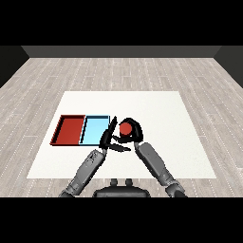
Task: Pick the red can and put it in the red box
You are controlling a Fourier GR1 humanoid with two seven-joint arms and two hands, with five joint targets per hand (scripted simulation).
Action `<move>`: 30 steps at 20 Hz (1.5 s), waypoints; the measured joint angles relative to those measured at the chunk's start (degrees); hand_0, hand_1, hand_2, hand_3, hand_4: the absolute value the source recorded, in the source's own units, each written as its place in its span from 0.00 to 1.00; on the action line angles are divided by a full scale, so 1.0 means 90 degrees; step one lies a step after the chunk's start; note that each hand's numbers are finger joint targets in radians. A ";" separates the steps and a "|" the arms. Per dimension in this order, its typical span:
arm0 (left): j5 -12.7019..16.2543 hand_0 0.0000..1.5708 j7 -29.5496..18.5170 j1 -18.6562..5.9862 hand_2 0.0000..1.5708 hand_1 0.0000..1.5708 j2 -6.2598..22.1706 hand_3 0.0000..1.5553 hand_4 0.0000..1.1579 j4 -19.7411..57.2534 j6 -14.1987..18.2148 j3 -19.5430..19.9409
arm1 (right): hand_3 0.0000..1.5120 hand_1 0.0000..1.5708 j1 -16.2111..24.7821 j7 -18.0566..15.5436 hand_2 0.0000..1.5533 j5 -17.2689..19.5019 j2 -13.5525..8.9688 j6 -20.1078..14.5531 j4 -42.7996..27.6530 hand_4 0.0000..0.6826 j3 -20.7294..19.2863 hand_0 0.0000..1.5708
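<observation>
**What my two arms look like from the head view**

I see two grey forearms — rounded, tube-like segments with a dull metallic sheen, lighter along their upper faces and darker toward the edges. Each ends in a black hand: the left hand (108,135) shows slim black fingers, the right hand (134,131) a bulkier glossy black shell — no markings that I can make out.

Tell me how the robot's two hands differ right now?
The right hand is curled round the red can, while the left hand holds nothing. The right hand's fingers bend around the can; the left hand's fingers are held straight, pointing up along the light blue tray's right edge. The left hand sits nearer the trays, and the right hand is farther from them. Both are black, on grey forearms, and are close together over the white table.
</observation>
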 measured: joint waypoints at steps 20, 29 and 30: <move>0.0080 0.58 0.0216 -0.0555 0.61 0.58 0.0177 0.44 0.65 0.0449 0.1021 -0.0567 | 0.93 0.97 -0.0129 0.0024 0.95 -0.0362 -0.0095 -0.0785 -0.0452 0.77 0.0973 0.97; 0.0268 1.00 0.0227 -0.0740 0.94 1.00 0.0260 0.86 0.77 0.0632 0.1350 -0.0652 | 0.92 0.94 -0.0300 0.0000 0.92 -0.0489 -0.0195 -0.0900 -0.0398 0.82 0.1088 0.94; 0.0211 1.00 0.0248 -0.0785 0.92 1.00 0.0265 0.84 0.76 0.0637 0.1406 -0.0651 | 0.92 0.94 -0.0276 -0.0013 0.93 -0.0465 -0.0199 -0.0880 -0.0451 0.82 0.1069 0.94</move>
